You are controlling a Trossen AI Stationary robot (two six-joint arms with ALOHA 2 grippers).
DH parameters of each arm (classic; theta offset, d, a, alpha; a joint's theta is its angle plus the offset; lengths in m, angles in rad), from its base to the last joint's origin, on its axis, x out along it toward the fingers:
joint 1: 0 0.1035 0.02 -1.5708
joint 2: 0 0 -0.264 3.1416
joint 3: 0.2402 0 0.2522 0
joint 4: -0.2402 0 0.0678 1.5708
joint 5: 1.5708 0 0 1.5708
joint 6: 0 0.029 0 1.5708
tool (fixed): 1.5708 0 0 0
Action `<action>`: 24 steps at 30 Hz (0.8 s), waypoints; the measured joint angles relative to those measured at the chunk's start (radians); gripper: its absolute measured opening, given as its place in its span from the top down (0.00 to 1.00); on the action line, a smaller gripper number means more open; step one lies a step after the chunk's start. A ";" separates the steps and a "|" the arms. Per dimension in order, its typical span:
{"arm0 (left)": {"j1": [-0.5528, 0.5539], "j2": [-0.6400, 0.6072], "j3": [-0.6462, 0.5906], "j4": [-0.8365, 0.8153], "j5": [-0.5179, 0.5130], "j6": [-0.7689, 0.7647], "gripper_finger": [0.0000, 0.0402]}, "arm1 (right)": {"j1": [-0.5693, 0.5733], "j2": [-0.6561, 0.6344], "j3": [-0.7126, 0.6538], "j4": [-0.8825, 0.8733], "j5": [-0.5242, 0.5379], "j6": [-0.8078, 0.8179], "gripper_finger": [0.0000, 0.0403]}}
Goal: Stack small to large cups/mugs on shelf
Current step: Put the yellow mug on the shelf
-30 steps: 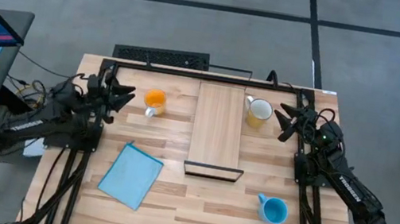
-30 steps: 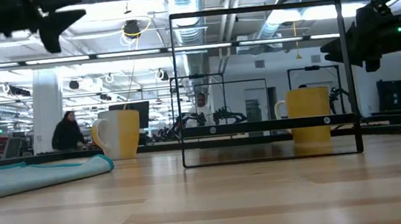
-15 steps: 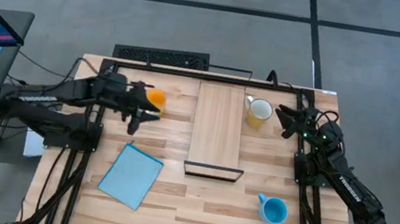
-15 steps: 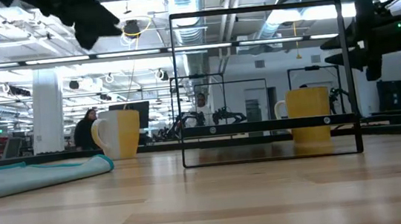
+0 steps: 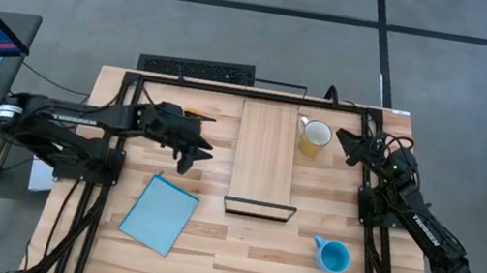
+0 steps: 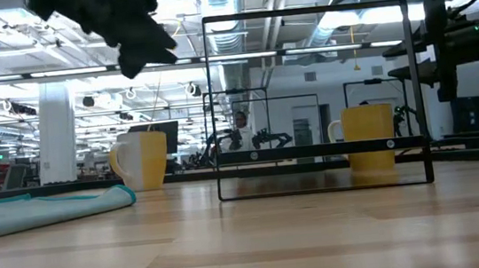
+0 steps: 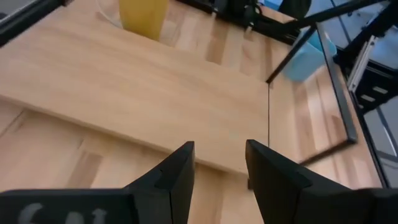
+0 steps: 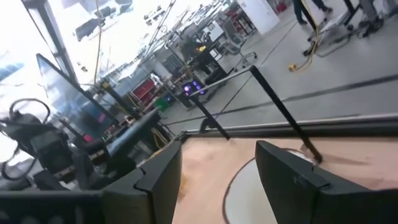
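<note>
1. Down the middle of the table (image 5: 235, 253) lies the shelf (image 5: 266, 155), dark edge toward the near side, with no mug on it.
2. Just right of its far end stands the pale yellow mug (image 5: 314, 137); the left wrist view shows it beyond the board.
3. The blue mug (image 5: 333, 257) sits near the right front corner, well apart.
4. The orange mug (image 5: 194, 113) shows only as a sliver in the high view, covered by the left arm; the low view shows a second mug whole.
5. The left gripper (image 5: 198, 152) hovers between that mug and the shelf, jaws spread, empty.
6. The right gripper (image 5: 344, 141) waits just beside the yellow mug, jaws spread.
7. A light-blue sheet (image 5: 159, 213) lies front left.
</note>
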 joint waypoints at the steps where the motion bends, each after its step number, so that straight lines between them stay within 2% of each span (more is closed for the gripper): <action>1: 0.000 0.016 0.000 0.018 0.000 0.000 0.66 | 0.000 0.000 0.000 0.000 0.000 -0.019 0.44; 8: 0.000 0.103 0.000 0.090 0.000 0.001 0.66 | 0.000 0.000 0.012 -0.006 0.000 -0.148 0.44; 17: 0.000 0.144 0.000 0.132 -0.011 0.031 0.66 | 0.002 0.000 0.118 -0.030 -0.004 -0.262 0.44; 21: 0.005 0.141 0.000 0.136 -0.040 0.052 0.66 | 0.002 0.002 0.190 -0.142 -0.004 -0.319 0.44; 24: 0.013 0.141 0.000 0.144 -0.045 0.062 0.66 | 0.002 0.018 0.261 -0.299 -0.002 -0.338 0.44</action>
